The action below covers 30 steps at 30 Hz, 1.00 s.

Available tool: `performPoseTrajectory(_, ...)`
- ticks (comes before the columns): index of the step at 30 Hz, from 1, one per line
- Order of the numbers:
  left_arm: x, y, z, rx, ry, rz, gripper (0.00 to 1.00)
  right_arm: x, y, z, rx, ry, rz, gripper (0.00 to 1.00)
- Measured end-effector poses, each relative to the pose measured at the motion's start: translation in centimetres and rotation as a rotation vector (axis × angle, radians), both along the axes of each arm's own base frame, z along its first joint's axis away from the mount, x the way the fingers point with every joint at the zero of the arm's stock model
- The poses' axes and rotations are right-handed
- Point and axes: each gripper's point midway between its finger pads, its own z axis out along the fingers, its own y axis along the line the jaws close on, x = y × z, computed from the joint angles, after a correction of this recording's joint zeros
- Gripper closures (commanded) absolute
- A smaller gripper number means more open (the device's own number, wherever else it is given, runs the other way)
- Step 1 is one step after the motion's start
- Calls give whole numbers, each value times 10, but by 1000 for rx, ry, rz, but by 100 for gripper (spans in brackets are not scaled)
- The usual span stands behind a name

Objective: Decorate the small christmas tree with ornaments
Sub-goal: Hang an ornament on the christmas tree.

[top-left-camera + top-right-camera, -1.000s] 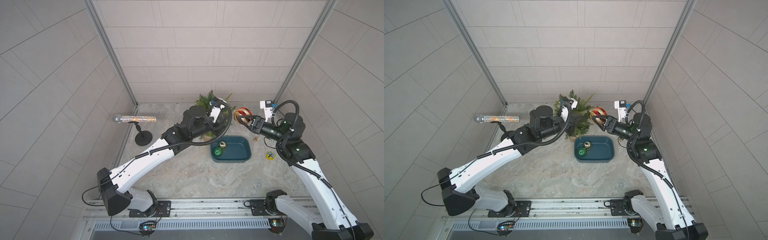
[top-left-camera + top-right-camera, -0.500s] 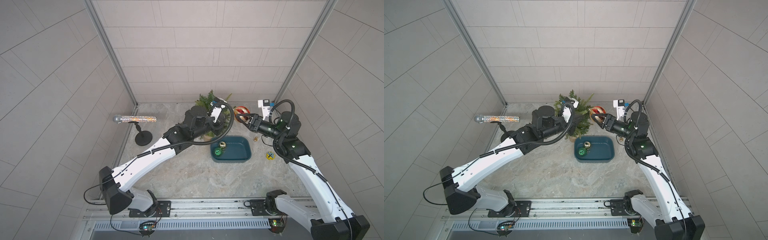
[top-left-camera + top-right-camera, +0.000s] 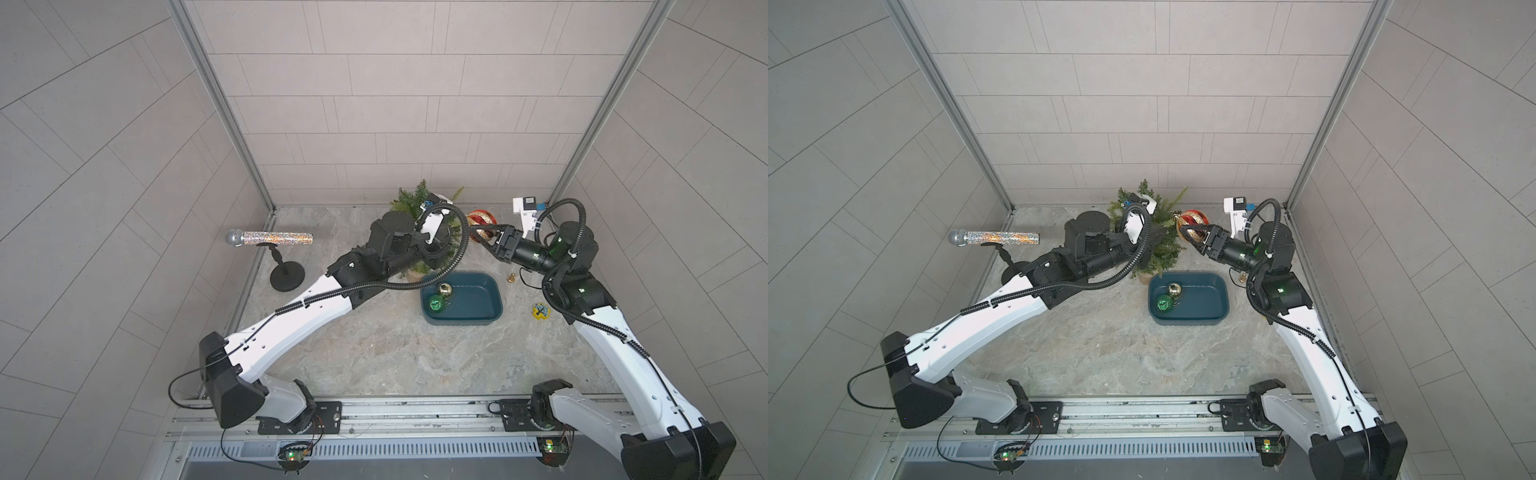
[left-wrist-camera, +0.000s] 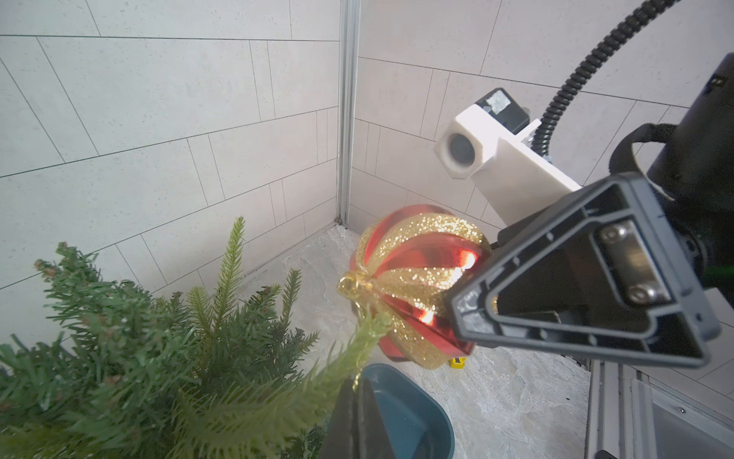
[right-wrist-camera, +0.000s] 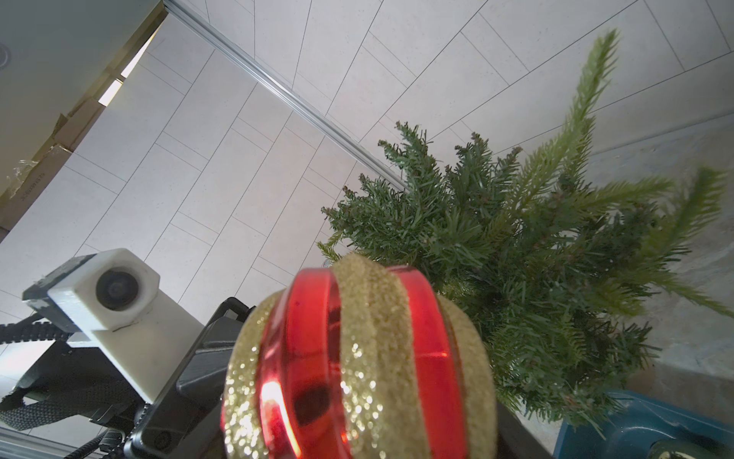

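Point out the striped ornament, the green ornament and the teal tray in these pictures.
striped ornament (image 4: 413,284): left wrist view, middle of its red-and-gold body.
green ornament (image 3: 436,303): in a top view, centre of the glittery ball.
teal tray (image 3: 476,301): in a top view, bare part of its floor.

A lab test cell (robot rig): grey panelled walls (image 3: 395,104), aluminium mounting rail (image 3: 415,415).

Fir tree (image 3: 409,203) upright by back wall; red-gold ornament (image 3: 482,217) aloft beside it (cap toward branches); gold ball (image 3: 444,289) and green ball (image 3: 435,303) in tray (image 3: 473,301).
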Motion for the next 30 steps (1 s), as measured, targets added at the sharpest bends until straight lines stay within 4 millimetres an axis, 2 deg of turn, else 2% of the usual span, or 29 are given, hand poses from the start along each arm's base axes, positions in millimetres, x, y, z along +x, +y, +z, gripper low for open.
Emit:
performPoseTrajectory(13, 4, -2, -9, 12, 26, 8, 100, -1, 1, -28, -39, 70, 4, 31)
performPoseTrajectory(20, 7, -2, -9, 16, 32, 14, 100, -2, 1, -37, -42, 87, 9, 21)
performPoseTrajectory(30, 8, -1, -8, 18, 33, 22, 100, -6, 0, -43, -49, 97, 7, 13)
